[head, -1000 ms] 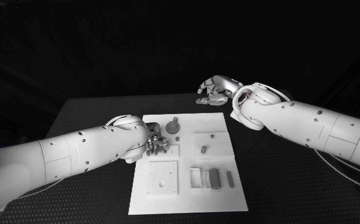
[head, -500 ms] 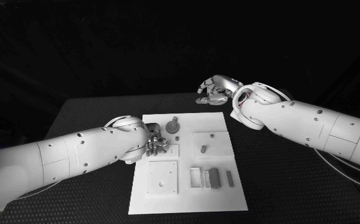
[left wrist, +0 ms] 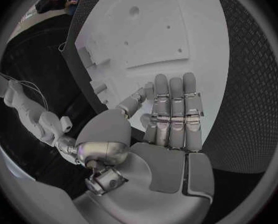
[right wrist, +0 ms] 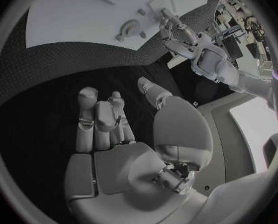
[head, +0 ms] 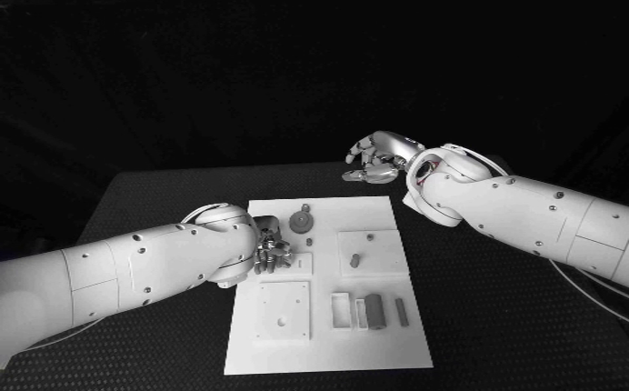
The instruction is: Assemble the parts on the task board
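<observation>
Two white robot arms over a white rectangular task board (head: 328, 355) at the centre of a black table (head: 511, 318).
We see its long axis run twelve to six. Small grey parts (head: 376, 310) lie toward five o'clock. The left hand (head: 272, 252), at nine o'clock, seems to hold a small part, fingers curled. The right hand (head: 376, 158), past twelve, is in plain view; fingers loosely curled, empty.

No text, label, brand, number or sign can be read on the task board (head: 328, 318), its parts, the arms or the counter (head: 498, 318).
</observation>
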Controlling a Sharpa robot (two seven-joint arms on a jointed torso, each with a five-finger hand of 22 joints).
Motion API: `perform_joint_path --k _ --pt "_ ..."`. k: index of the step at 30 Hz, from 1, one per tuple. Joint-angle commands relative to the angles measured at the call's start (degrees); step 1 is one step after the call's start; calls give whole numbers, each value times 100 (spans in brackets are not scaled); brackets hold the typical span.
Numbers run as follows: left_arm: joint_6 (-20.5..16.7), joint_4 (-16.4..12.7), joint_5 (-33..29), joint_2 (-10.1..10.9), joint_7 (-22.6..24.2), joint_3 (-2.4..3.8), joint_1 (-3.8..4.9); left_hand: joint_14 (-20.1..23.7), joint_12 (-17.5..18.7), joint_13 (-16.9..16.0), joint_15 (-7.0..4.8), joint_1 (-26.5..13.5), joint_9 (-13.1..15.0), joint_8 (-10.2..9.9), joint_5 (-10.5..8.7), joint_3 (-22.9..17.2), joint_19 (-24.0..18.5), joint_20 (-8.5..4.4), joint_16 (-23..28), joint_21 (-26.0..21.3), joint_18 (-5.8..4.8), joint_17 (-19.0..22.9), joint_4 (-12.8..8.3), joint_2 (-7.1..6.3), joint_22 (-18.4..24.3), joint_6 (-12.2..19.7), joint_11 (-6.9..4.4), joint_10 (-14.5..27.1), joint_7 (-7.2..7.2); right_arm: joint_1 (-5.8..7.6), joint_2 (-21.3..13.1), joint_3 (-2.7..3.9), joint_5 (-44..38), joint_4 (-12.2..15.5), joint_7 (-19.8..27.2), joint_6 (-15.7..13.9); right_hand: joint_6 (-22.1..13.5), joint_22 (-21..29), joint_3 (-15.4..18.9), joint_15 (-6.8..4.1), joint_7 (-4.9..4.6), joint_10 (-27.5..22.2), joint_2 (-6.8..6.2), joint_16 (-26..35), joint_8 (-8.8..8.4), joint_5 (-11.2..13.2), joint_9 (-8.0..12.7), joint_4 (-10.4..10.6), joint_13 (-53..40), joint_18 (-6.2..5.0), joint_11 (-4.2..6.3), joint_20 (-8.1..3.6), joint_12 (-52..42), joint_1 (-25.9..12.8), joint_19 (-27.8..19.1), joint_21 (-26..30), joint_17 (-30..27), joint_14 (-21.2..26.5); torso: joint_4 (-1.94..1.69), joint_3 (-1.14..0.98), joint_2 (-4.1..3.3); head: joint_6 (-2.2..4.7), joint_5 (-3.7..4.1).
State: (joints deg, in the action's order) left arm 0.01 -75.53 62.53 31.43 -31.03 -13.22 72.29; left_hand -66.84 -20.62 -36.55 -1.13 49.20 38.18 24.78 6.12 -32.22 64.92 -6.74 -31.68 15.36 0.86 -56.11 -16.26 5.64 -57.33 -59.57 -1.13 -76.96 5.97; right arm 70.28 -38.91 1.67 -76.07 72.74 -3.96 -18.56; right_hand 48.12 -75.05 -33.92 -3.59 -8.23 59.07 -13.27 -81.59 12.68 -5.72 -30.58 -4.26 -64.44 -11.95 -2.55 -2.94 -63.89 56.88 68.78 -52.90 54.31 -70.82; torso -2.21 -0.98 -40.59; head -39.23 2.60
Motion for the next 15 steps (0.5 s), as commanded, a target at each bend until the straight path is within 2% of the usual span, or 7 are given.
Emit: perform_joint_path --k 1,11,15 --pt "200 -44 -44 -19 31 -35 -63 30 -22 -1 -8 17 5 -15 13 -48 -3 -14 -22 -30 98 10 4 -32 -8 -303 -3 56 -278 -1 2 3 4 4 35 62 -67 -84 2 10 -108 -4 -6 -6 -24 -1 5 29 10 -305 -24 -37 -28 -24 0 28 9 36 1 2 -1 -7 4" --pt "188 -2 -99 -44 32 -35 -64 31 -26 0 -8 19 9 -19 18 -52 -1 -13 -26 -32 98 15 9 -44 -14 -305 -2 56 -278 -1 8 3 6 4 35 64 -69 -84 3 11 -109 -6 -7 -6 -25 -2 7 37 12 -305 -24 -37 -30 -24 -1 29 9 36 1 -1 1 -11 0" --pt "161 25 -116 -63 39 -35 -64 30 -41 4 -7 -36 22 -29 -57 -20 8 -12 -42 -40 98 28 55 -93 -31 -318 -3 56 -280 -1 13 3 9 2 34 64 -69 -84 3 11 -109 -7 -8 -5 -25 -2 7 39 13 -305 -24 -37 -31 -24 -2 29 9 37 1 -1 -1 -6 0"
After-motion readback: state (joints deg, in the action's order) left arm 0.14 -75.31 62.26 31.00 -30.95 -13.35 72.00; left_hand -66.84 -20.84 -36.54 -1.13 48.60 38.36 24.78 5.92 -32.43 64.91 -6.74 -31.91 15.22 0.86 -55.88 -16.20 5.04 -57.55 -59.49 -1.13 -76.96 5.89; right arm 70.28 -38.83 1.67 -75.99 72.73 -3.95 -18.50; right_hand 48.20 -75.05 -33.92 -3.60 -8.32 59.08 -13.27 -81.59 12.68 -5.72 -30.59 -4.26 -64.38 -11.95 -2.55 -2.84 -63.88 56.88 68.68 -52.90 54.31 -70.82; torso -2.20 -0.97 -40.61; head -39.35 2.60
